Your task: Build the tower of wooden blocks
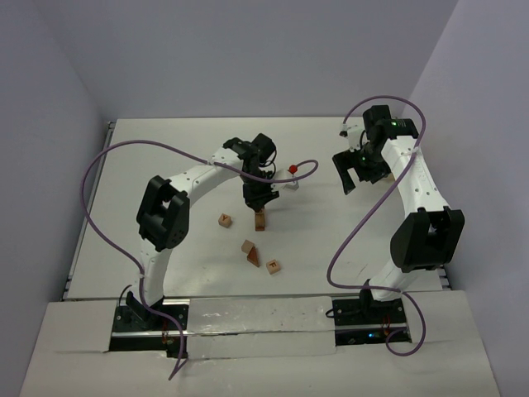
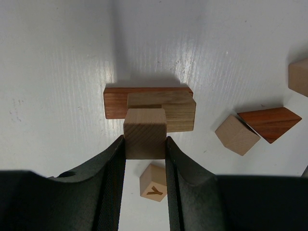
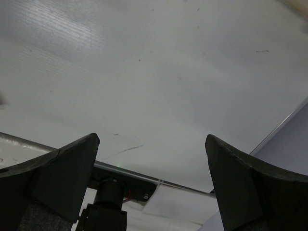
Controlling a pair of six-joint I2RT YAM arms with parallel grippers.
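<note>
The left arm's fingers [image 2: 113,163] are closed narrowly on a plain tan cube [image 2: 144,132], one pad on each side face. They hold it directly over the wood block tower [image 1: 260,220]. That tower is only started. A reddish-brown bar [image 2: 114,103] lies flat on the table [image 2: 57,72] with a tan oblong [image 2: 179,114] resting on it. Whether the held cube already sits on the oblong or hangs just above it cannot be told. By my reading this is the third piece going on, so the build is roughly halfway.

Several wood blocks are still loose. In the left wrist view, a plain tan cube [image 2: 237,135] and a reddish-brown wedge [image 2: 270,122] lie touching at 3 o'clock from the held cube. A cube marked Y [image 2: 154,185] lies at 6 o'clock, and a further tan piece [image 2: 299,77] shows at 2 o'clock, cut by the frame edge. From above, the tower stands near the middle of the table.

The right arm's fingers [image 3: 62,168] are spread wide and hold nothing. They hang over bare table at 2 o'clock from the tower, well apart from it.
</note>
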